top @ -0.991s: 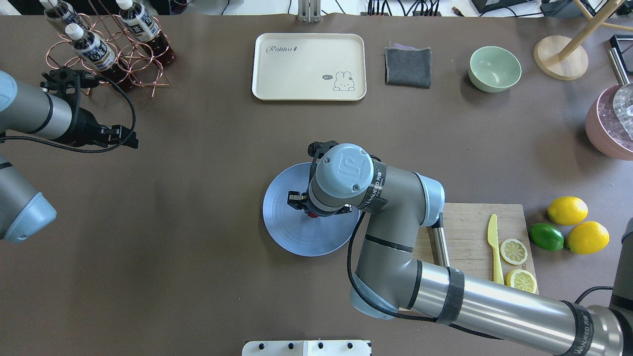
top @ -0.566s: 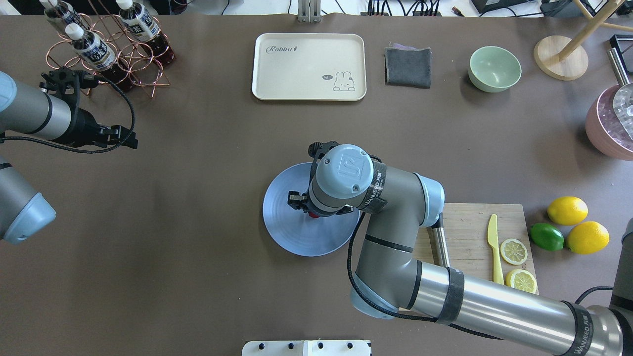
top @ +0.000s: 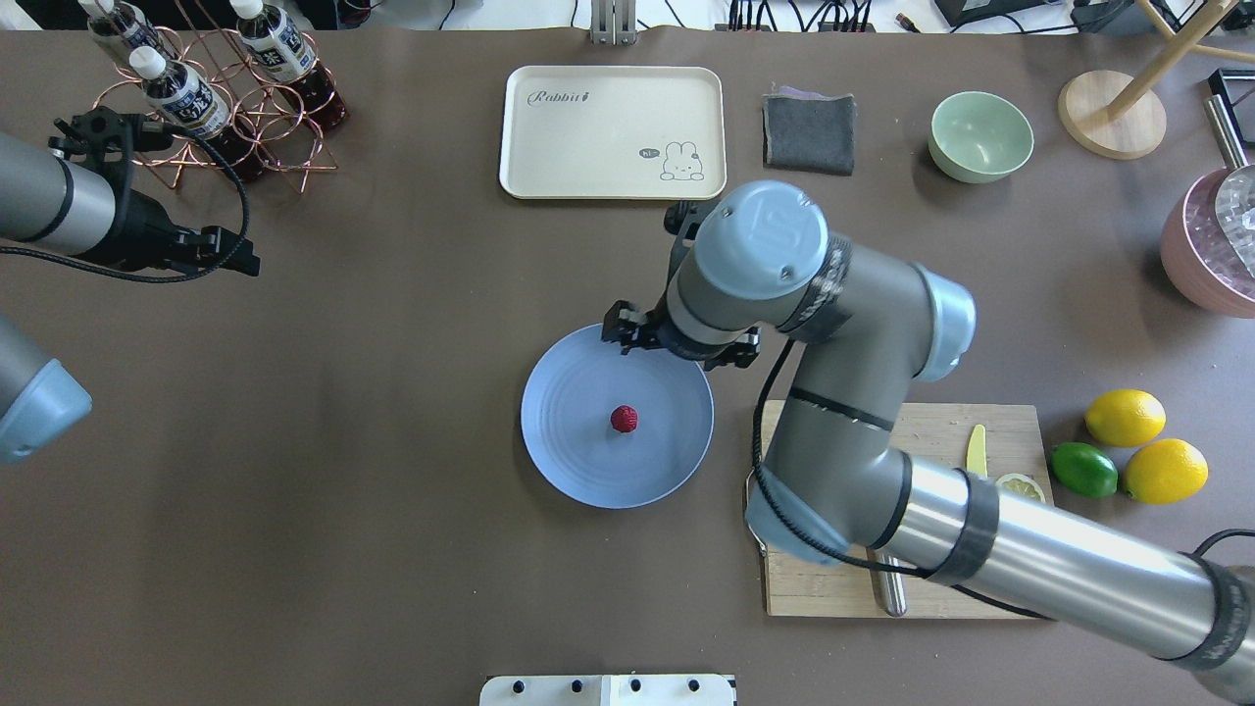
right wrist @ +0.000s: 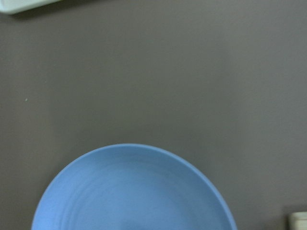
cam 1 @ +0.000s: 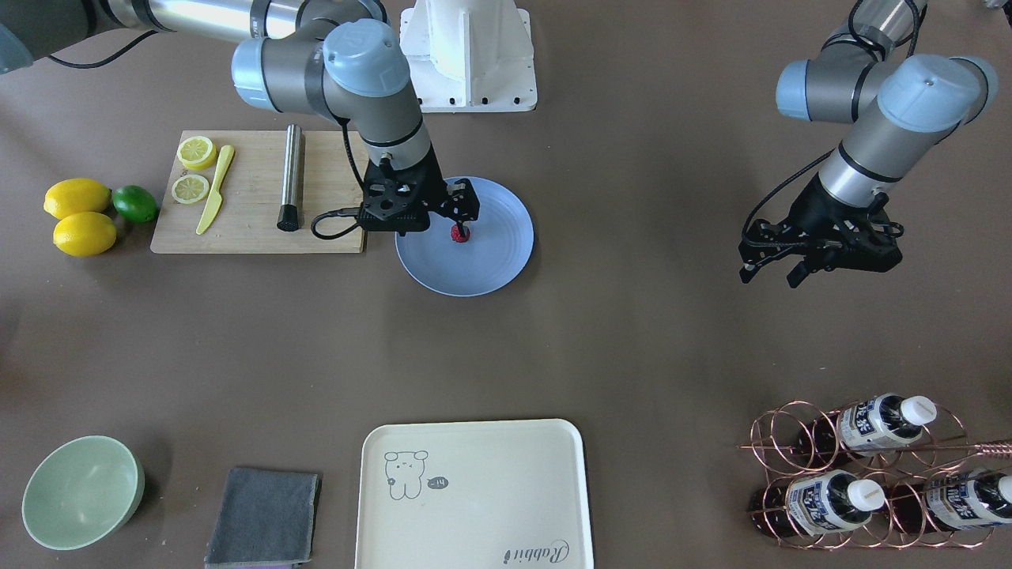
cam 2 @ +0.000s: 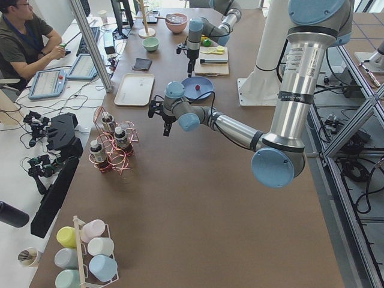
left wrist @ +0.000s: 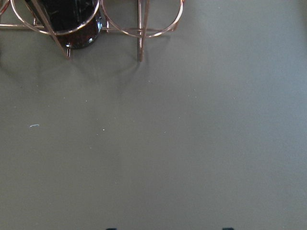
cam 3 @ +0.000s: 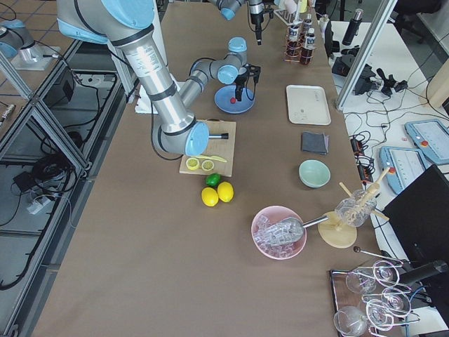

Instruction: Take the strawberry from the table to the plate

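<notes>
Lifted off the middle of the plate since a second ago, the right end effector now hangs over the plate's far rim, while the left end effector has edged toward the bottle rack. From left: the left end effector is held above the bare grey-brown surface, jaws apart and empty, both tips just showing at the lower edge of its wrist camera's view. Beside it, capped bottles of dark drink in the copper wire rack carry white-and-navy labels too small to read. At centre back, a cream tray bears the word "Rabbit" in script and a cartoon rabbit with a small speech bubble. Before it, the strawberry lies loose at the centre of the light-blue plate, on the robot's side of the right end effector and not touching it; those jaws stand apart with nothing between them. The right arm's joint cap shows an embossed logo, and a black strap carries white lettering that cannot be made out. Further right: a folded grey cloth, a pale-green bowl, a wooden cutting board with a yellow knife, then two lemons and a lime clustered together
</notes>
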